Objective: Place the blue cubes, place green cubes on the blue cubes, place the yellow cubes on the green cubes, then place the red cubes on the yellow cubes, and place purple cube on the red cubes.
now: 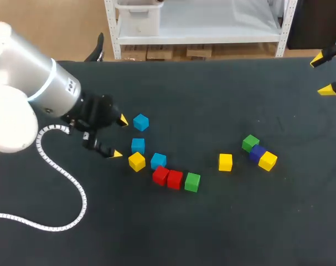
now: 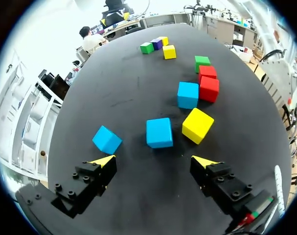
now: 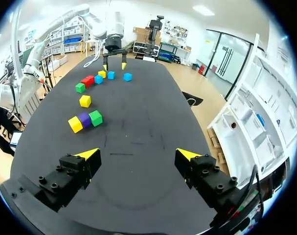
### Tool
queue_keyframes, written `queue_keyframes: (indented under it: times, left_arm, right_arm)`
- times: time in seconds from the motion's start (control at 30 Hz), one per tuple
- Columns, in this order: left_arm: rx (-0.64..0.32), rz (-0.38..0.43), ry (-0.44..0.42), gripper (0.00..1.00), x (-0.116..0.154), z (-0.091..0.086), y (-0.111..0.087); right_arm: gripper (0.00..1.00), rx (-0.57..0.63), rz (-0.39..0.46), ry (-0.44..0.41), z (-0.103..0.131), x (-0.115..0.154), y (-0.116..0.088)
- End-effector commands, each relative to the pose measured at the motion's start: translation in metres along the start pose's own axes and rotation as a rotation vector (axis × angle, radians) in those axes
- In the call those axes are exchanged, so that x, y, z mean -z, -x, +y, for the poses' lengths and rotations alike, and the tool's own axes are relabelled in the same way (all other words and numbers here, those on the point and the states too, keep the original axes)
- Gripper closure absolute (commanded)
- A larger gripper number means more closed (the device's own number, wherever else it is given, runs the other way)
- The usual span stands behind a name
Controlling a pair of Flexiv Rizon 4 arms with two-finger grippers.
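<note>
Three blue cubes lie left of centre: one (image 1: pixel 140 122), one (image 1: pixel 138 145) and one (image 1: pixel 158 160). My left gripper (image 1: pixel 120 137) stands open just left of them. In the left wrist view the gripper (image 2: pixel 154 161) has the middle blue cube (image 2: pixel 159 132) straight ahead of its open fingers, untouched. A yellow cube (image 1: pixel 137 161), two red cubes (image 1: pixel 168 177) and a green cube (image 1: pixel 192 182) follow in a row. Further right are a yellow cube (image 1: pixel 225 162), a green cube (image 1: pixel 250 143), the purple cube (image 1: pixel 257 152) and a yellow cube (image 1: pixel 268 160). My right gripper (image 1: pixel 322 76) is open at the far right edge, empty (image 3: pixel 137 154).
The black table (image 1: pixel 212 94) is bare across its back and front right. A white coiled cable (image 1: pixel 57 183) from my left arm trails over the front left. The far edge runs along the back.
</note>
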State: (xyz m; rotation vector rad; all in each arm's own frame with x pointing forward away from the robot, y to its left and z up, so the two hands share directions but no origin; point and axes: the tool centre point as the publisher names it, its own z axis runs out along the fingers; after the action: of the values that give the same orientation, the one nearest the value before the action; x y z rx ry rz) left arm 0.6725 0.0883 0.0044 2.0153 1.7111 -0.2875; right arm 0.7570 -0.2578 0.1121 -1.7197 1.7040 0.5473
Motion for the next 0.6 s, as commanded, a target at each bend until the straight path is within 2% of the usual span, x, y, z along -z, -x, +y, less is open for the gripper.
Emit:
queue_keyframes:
  times: [0.03,0.6]
  left_arm:
    - [-0.004,0.003,-0.008,0.00,-0.007,0.006,0.003]
    - [-0.010,-0.002,-0.032,0.00,-0.022,0.004,0.020]
  right_arm:
    - [0.00,0.000,-0.001,-0.001,0.000,0.000,0.000]
    - [0.00,0.000,-0.001,-0.001,0.000,0.000,0.000]
